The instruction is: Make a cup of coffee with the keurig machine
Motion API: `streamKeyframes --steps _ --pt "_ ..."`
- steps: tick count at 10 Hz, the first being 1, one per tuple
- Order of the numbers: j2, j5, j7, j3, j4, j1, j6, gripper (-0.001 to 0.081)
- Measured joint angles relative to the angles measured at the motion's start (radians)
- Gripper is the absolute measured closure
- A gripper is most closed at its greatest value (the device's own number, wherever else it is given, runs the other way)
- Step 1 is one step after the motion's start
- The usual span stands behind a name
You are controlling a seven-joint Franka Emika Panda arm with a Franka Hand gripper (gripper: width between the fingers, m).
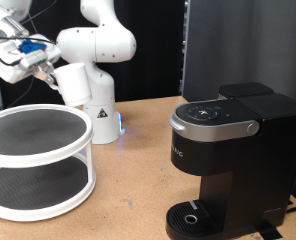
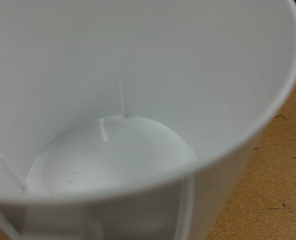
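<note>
At the exterior view's top left, the robot's two-finger gripper (image 1: 46,70) hung in the air, above the white round two-level shelf with dark grey mesh plates (image 1: 38,149). This shelf stood on the light brown wooden table (image 1: 138,175), at the exterior view's left. From this view I could tell that the fingers were closed on the white cup, and the cup was held between them.

In the wrist view, the inside of the plain white plastic cup (image 2: 138,80) filled nearly the whole picture, with its round bottom visible, so the cup was very near to the hand. The fingers did not show there, and a small part of the table was visible beside the cup.

Near the middle, the white robot base (image 1: 93,100) stood behind the shelf. At the exterior view's right stood the large black boxy keurig machine (image 1: 223,165), its silver-grey lid handle (image 1: 220,127) down and its round drip tray (image 1: 193,217) holding nothing.
</note>
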Motion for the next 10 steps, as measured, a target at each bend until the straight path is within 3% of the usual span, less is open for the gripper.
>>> streamKeyframes --steps 2,6,8,10 --pt "0.001 0.117 0.062 0.082 -0.051 0.029 0.158 0.0741" --pt "0.052 0.193 0.194 0.221 -0.066 0.109 0.293 0.0741" --pt "0.09 0.28 0.195 0.26 -0.068 0.171 0.372 0.0741" --pt "0.112 0.293 0.195 0.267 -0.062 0.183 0.384 0.0741"
